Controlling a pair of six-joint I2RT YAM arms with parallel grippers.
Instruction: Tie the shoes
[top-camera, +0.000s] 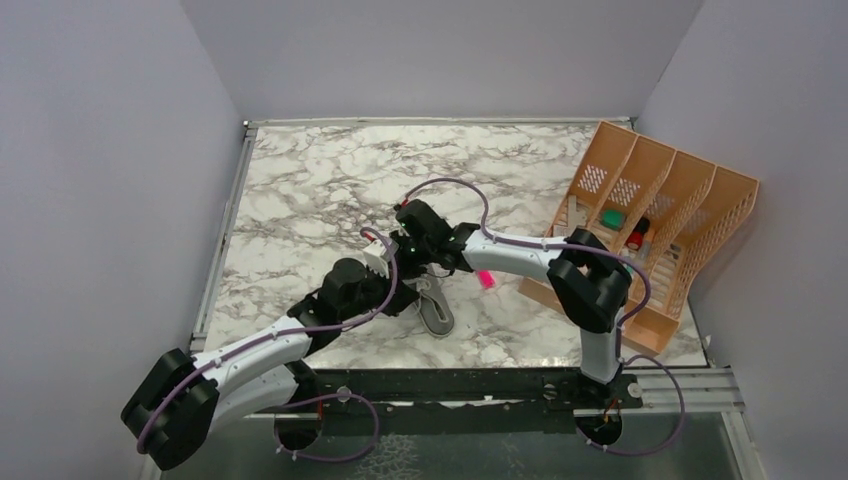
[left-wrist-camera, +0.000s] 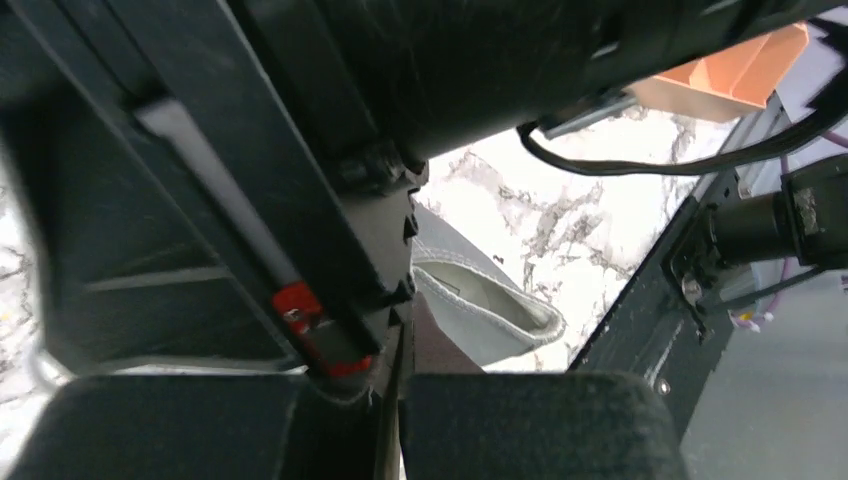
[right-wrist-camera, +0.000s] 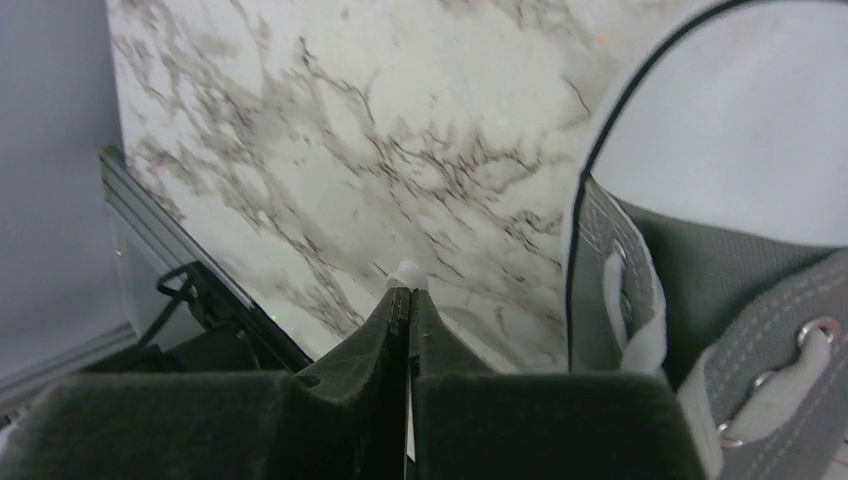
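A grey low-top sneaker (top-camera: 437, 312) with a white sole lies on the marble table (top-camera: 300, 180), just in front of both grippers. My right gripper (right-wrist-camera: 408, 290) is shut on a white lace end (right-wrist-camera: 407, 272) that pokes out past its fingertips. The shoe's toe cap and laced eyelets (right-wrist-camera: 720, 280) lie to its right. My left gripper (left-wrist-camera: 405, 335) is shut, with a pale strip between its pads that looks like lace. The shoe's heel opening (left-wrist-camera: 480, 310) shows beyond it. The right arm's black body fills the upper left of the left wrist view. In the top view, the left (top-camera: 385, 262) and right (top-camera: 408, 240) grippers meet over the shoe.
A pink bar (top-camera: 486, 278) lies on the table to the right of the shoe, under the right forearm. An orange slotted file organizer (top-camera: 650, 230) holding small items stands at the right edge. Grey walls enclose the table on three sides.
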